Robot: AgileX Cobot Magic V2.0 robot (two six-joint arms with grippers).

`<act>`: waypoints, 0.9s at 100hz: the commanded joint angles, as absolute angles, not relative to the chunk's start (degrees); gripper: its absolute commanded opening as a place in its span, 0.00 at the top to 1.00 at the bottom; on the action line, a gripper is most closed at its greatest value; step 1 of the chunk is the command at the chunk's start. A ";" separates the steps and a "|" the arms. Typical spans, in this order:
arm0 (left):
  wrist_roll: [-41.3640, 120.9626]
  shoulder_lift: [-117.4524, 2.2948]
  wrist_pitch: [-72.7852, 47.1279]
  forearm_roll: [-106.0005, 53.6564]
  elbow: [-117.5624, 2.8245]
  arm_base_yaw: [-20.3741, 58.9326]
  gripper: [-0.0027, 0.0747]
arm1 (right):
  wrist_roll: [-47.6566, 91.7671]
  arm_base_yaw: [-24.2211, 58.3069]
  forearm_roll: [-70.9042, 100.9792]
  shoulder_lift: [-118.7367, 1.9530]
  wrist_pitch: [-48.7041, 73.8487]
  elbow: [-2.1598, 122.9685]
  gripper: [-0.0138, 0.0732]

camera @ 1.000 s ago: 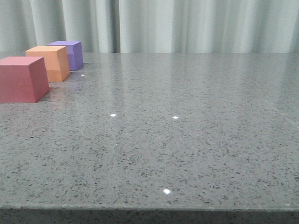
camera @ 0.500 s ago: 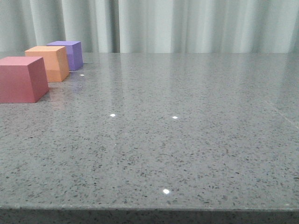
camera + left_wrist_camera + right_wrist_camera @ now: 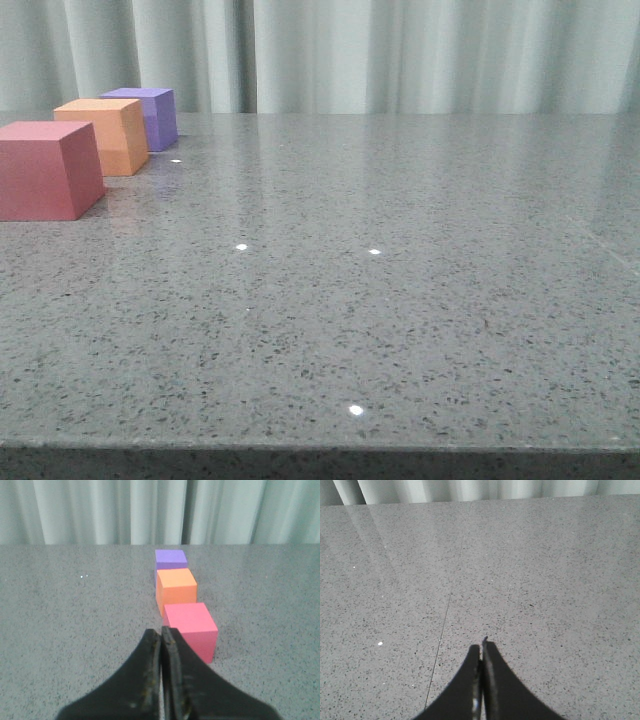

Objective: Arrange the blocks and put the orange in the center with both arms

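The orange cube (image 3: 104,134) sits far left on the table, the middle one of a row of three that runs away from the robot. The purple cube (image 3: 150,115) stands just behind it and the red cube (image 3: 47,168) just in front, nearest the robot. From the left wrist view the three look close-set; whether neighbouring faces touch I cannot tell.

As a judgement, the task looks either finished or not begun in earnest: orange is already central within the row, yet the row itself lies at the left edge, well apart from the bare middle of the grey speckled tabletop (image 3: 380,300). If "center" means the table's middle, everything remains to do.

The left gripper (image 3: 161,636) has its fingers pressed together with nothing between them, hanging just on the near side of the red cube. The right gripper (image 3: 482,647) is likewise closed and empty, above bare stone far from the blocks.

Neither arm shows in the front view. The red cube's left side is cut off there, and the cubes' far faces are hidden.
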State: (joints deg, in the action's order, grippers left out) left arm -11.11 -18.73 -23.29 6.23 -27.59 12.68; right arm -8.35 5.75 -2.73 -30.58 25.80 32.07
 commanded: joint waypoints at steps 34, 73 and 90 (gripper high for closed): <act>-11.29 -14.63 6.15 7.77 -14.23 12.63 0.99 | -8.15 5.48 -3.25 -30.74 21.53 33.64 0.92; -11.29 -3.17 1.64 6.82 -5.68 8.07 0.99 | -8.15 5.48 -3.25 -30.74 21.53 33.64 0.92; -11.29 1.09 1.64 6.28 -2.49 4.34 0.99 | -8.15 5.48 -3.25 -30.74 21.53 33.64 0.92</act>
